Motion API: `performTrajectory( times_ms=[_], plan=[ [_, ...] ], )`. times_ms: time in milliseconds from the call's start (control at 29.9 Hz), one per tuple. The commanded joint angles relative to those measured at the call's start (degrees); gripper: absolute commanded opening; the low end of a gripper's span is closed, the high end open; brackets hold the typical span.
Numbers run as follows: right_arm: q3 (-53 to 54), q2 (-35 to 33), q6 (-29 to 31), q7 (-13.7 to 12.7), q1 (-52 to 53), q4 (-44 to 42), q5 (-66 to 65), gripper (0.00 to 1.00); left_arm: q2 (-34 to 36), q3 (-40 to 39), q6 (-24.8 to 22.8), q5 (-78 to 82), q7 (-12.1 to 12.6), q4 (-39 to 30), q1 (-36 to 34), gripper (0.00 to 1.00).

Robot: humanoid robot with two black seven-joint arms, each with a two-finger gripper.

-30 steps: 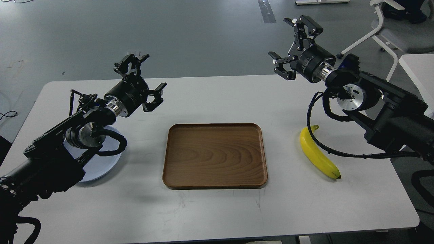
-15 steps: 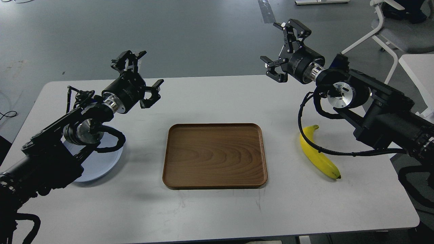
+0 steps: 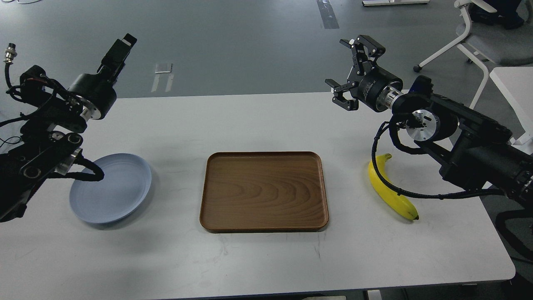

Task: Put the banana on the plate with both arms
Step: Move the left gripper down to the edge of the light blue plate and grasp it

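The yellow banana (image 3: 390, 191) lies on the white table at the right, its stem pointing away from me. A loop of my right arm's black cable crosses in front of it. The pale blue plate (image 3: 111, 193) lies empty at the left of the table. My right gripper (image 3: 345, 66) is open and empty, held in the air over the table's far edge, beyond the banana. My left gripper (image 3: 121, 46) is raised high at the far left, beyond the plate. It is seen side-on, so its fingers cannot be told apart.
A brown wooden tray (image 3: 263, 191) lies empty in the middle of the table, between plate and banana. A white office chair (image 3: 479, 37) and a second white table (image 3: 514, 89) stand to the far right. My right forearm hangs over the table's right edge.
My left arm has swung up and back to the left, uncovering the plate, and its gripper has turned side-on. My right gripper has shifted a little, staying open.
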Motion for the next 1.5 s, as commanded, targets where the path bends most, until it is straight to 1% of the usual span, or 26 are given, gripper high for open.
performTrajectory(
  times_ms=[0, 33, 67, 134, 201, 234, 267, 368, 435, 468, 602, 736, 1070, 1103, 1137, 1170, 1237, 1471],
  plan=[
    [0.0, 0.0, 0.0, -0.1, 0.0, 0.0, 0.0, 1.00, 6.7, 13.1, -0.4, 0.7, -0.3, 0.5, 1.2, 0.98],
    [0.0, 0.0, 0.0, 0.0, 0.0, 0.0, 0.0, 1.00, 7.9, 14.6, 0.3, 0.8, -0.4, 0.6, 1.3, 0.98],
    [0.0, 0.0, 0.0, -0.1, 0.0, 0.1, -0.1, 1.00, 10.0, 17.1, 1.9, 1.0, -0.7, 0.7, 1.5, 0.98],
    [-0.1, 0.0, 0.0, 0.0, 0.0, 0.0, -0.1, 1.00, 11.4, 18.8, 3.7, 1.5, -0.9, 0.8, 1.8, 0.98],
    [-0.2, 0.0, 0.0, 0.0, -0.3, 0.0, -0.1, 1.00, 12.6, 22.3, 5.5, 2.3, -1.4, 0.8, 3.7, 0.98],
    [-0.2, 0.0, 0.0, 0.0, -0.4, 0.0, -0.1, 1.00, 12.7, 24.2, 7.1, 4.2, -2.7, 0.8, 5.0, 0.98],
    [-0.2, 0.0, 0.0, -0.1, -0.4, 0.0, -0.1, 1.00, 12.8, 25.3, 10.1, 7.0, -4.4, 0.8, 5.6, 0.98],
    [-0.2, 0.0, 0.0, -0.1, -0.4, 0.0, -0.1, 1.00, 12.8, 26.1, 14.7, 11.2, -4.4, 0.8, 6.6, 0.98],
    [-0.2, 0.0, 0.0, -0.1, -0.5, 0.0, -0.1, 1.00, 12.8, 27.1, 15.7, 12.1, -4.4, 0.9, 9.0, 0.98],
    [-0.2, 0.0, 0.0, -0.1, -0.5, 0.0, -0.1, 1.00, 12.7, 27.2, 15.8, 12.0, -4.4, 1.2, 10.4, 0.98],
    [-0.2, -0.9, 0.0, -0.1, -0.6, 0.1, -0.1, 1.00, 12.6, 27.2, 15.7, 12.1, -4.4, 2.9, 11.2, 0.98],
    [-0.2, -1.3, 0.0, -0.1, -1.0, 0.5, -0.1, 1.00, 11.5, 27.3, 15.2, 12.0, -4.4, 8.0, 12.3, 0.98],
    [-0.2, -1.1, -0.2, -0.1, -1.3, 0.4, -0.3, 1.00, 10.9, 27.3, 15.2, 11.8, -4.4, 9.0, 13.5, 0.98],
    [-0.2, -1.1, -0.2, 0.0, -1.3, 0.4, -0.3, 1.00, 10.8, 27.3, 15.2, 11.6, -4.4, 9.0, 14.2, 0.96],
    [-0.2, -1.2, -0.2, 0.0, -1.3, 0.4, -0.3, 1.00, 10.7, 27.3, 15.2, 11.3, -4.4, 9.0, 14.5, 0.89],
    [-0.2, -1.2, -0.2, -0.1, -1.3, 0.4, -0.3, 1.00, 10.6, 27.3, 15.1, 11.3, -4.4, 9.0, 14.7, 0.86],
    [-0.2, -1.2, -0.2, -0.1, -1.3, 0.5, -0.3, 1.00, 10.0, 27.2, 15.2, 11.2, -4.4, 9.0, 14.8, 0.81],
    [-0.3, -1.3, -0.2, -0.1, -1.4, 0.5, -0.3, 1.00, 9.6, 27.2, 13.9, 11.0, -4.4, 11.0, 14.6, 0.81]
  ],
)
